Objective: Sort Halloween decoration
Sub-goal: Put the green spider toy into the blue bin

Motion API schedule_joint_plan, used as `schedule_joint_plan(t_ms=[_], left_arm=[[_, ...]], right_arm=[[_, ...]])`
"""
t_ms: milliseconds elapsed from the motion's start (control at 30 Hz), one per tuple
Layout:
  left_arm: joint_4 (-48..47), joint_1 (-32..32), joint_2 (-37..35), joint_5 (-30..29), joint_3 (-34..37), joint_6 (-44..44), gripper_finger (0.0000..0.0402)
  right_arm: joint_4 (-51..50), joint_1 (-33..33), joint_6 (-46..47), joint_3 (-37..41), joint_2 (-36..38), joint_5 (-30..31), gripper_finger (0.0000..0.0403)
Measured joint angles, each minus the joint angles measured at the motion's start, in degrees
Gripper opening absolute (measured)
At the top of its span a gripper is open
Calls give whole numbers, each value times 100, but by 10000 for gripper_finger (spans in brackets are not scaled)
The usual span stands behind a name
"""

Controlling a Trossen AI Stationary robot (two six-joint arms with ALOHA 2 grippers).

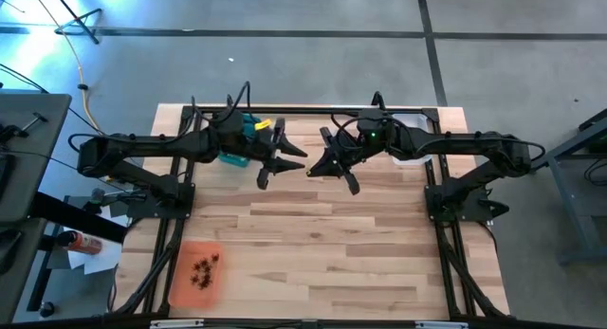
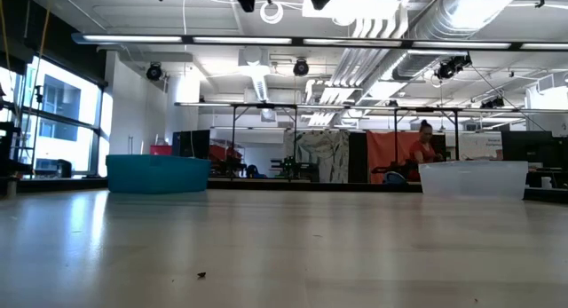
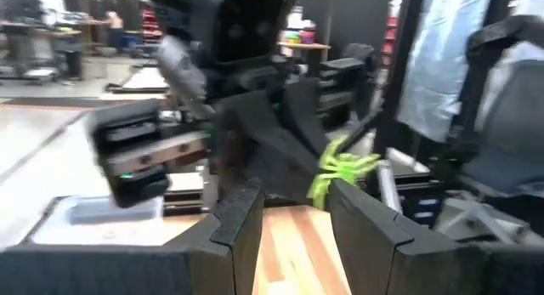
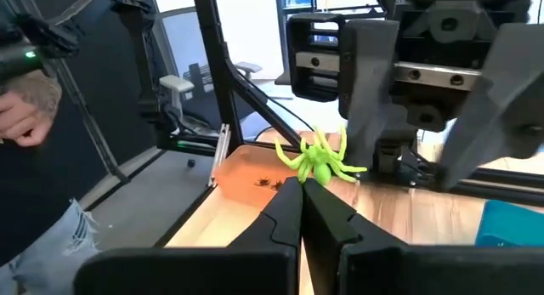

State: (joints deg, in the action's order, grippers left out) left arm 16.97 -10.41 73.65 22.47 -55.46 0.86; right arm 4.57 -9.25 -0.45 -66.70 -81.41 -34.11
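Pinching a lime spider (image 4: pixel 321 161), the right pincer (image 4: pixel 299 186) faces the spread left pincer (image 3: pixel 293 201) mid-table.

Both arms raised over the table's far middle, reaching inward, left gripper (image 1: pixel 282 164) with fingers parted, right gripper (image 1: pixel 327 165) pinched shut, tips facing each other, close but apart

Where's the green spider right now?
The green spider is pinched in the right gripper's shut tips, held above the table's middle, facing the left gripper.
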Motion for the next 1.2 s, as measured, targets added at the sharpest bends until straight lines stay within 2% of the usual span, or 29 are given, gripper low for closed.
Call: schedule_joint_plan(t_ms=[167, 567, 733, 900, 1033, 1200], left_arm=[[-2, 38, 0, 583, 0, 250, 122], [490, 94, 233, 564, 0, 447, 122], [505, 171, 274, 867, 0, 478, 122], [571, 196, 299, 853, 2, 453, 119], [685, 144, 302, 836, 2, 454, 94], [711, 93, 299, 836, 2, 450, 29]], right_arm=[[32, -1, -2, 0, 0, -2, 0], [99, 117, -2, 0, -2, -44, 0], [97, 117, -2, 0, -2, -47, 0], [95, 117, -2, 0, -1, -47, 0], [88, 117, -2, 0, -1, -46, 0], [84, 117, -2, 0, -1, -44, 0]])
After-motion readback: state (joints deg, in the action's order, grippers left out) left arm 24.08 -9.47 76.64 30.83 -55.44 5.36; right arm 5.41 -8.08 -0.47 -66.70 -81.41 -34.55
